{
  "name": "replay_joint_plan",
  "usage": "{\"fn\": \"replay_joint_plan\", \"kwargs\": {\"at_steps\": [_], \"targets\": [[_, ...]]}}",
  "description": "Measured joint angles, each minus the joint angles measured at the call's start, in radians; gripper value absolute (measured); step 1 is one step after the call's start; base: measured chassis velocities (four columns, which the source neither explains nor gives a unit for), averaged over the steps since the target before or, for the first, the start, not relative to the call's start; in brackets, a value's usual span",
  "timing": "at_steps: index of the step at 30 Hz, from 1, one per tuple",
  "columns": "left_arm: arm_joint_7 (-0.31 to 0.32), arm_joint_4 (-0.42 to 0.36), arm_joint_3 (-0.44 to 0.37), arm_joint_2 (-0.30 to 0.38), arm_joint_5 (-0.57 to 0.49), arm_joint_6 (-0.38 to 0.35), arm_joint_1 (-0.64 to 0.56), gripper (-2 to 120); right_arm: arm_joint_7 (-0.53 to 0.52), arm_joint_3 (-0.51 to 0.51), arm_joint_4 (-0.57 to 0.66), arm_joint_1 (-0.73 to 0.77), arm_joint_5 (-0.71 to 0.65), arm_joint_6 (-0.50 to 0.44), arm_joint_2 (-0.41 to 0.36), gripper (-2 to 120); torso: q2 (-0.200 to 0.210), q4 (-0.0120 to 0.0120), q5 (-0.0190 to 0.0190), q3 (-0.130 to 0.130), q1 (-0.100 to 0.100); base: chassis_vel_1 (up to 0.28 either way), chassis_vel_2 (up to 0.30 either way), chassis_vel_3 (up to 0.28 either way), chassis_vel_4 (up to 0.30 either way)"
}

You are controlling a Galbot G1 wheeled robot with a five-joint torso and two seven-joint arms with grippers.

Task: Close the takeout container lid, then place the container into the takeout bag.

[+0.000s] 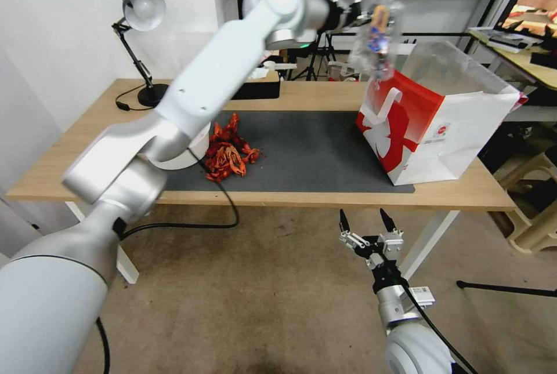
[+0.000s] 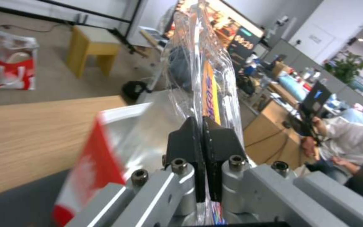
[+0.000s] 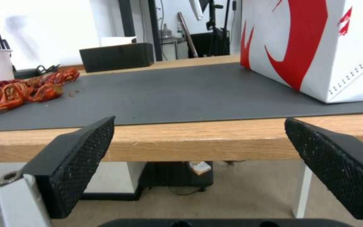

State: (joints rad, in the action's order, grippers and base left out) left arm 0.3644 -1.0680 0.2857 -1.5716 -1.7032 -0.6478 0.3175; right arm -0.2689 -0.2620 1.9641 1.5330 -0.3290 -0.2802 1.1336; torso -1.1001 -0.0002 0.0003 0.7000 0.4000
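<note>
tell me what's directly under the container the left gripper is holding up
The open takeout bag stands below the container, which the left gripper pinches above the bag's silvery-lined mouth. The bag's bottom is hidden by its walls.

clear glossy plastic container [image 1: 376, 32], glossy paper takeout bag [image 1: 441, 124] silvery-lined, matt grey mat [image 1: 313, 151], wood-grain table [image 1: 75, 153]

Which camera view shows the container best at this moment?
The left wrist view: the container fills the middle, pinched at its edge by the left claw above the bag. The head view shows it small and far, held over the bag. The right wrist view shows the bag's side instead.
</note>
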Motion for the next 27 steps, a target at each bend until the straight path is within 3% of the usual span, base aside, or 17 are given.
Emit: {"fn": "replay_joint_plan", "kwargs": {"at_steps": [3, 11, 13, 19, 24, 25, 27], "targets": [[-0.012, 0.064, -0.004, -0.041, 0.023, 0.006, 0.030, 0, 0.000, -0.005, 0.000, 0.000, -0.001, 0.002, 0.000, 100, 0.000, -0.0006, 0.0003, 0.000, 0.000, 0.000, 0.000, 0.000, 0.000], [-0.024, 0.150, -0.020, -0.044, 0.052, 0.020, 0.072, 0, 0.001, -0.008, -0.005, 0.000, -0.002, 0.002, -0.001, 100, 0.000, 0.0006, -0.0006, 0.000, 0.000, 0.000, 0.000, 0.000, 0.000], [-0.033, 0.213, -0.015, -0.041, 0.062, 0.031, 0.095, 0, 0.001, -0.008, -0.008, -0.004, -0.002, 0.006, -0.002, 100, 0.000, 0.0006, -0.0005, 0.000, 0.000, 0.000, 0.000, 0.000, 0.000], [-0.082, 0.218, 0.047, -0.040, 0.063, 0.051, 0.093, 0, 0.000, -0.001, -0.021, -0.021, -0.002, 0.010, -0.003, 100, 0.000, 0.0002, -0.0003, 0.000, 0.000, 0.000, 0.000, 0.000, 0.000], [-0.191, 0.207, 0.087, -0.039, 0.085, 0.083, 0.079, 0, 0.002, 0.000, -0.029, -0.021, -0.003, 0.011, -0.003, 100, 0.000, 0.0003, -0.0004, 0.000, 0.000, 0.000, 0.000, 0.000, 0.000], [-0.238, 0.201, 0.106, -0.039, 0.099, 0.100, 0.074, 0, 0.003, 0.000, -0.031, -0.021, -0.003, 0.011, -0.002, 100, 0.000, 0.0003, -0.0003, 0.000, 0.000, 0.000, 0.000, 0.000, 0.000], [-0.238, 0.201, 0.106, -0.039, 0.099, 0.100, 0.074, 0, 0.003, 0.000, -0.031, -0.021, -0.003, 0.011, -0.002, 100, 0.000, 0.0003, -0.0003, 0.000, 0.000, 0.000, 0.000, 0.000, 0.000]]}}
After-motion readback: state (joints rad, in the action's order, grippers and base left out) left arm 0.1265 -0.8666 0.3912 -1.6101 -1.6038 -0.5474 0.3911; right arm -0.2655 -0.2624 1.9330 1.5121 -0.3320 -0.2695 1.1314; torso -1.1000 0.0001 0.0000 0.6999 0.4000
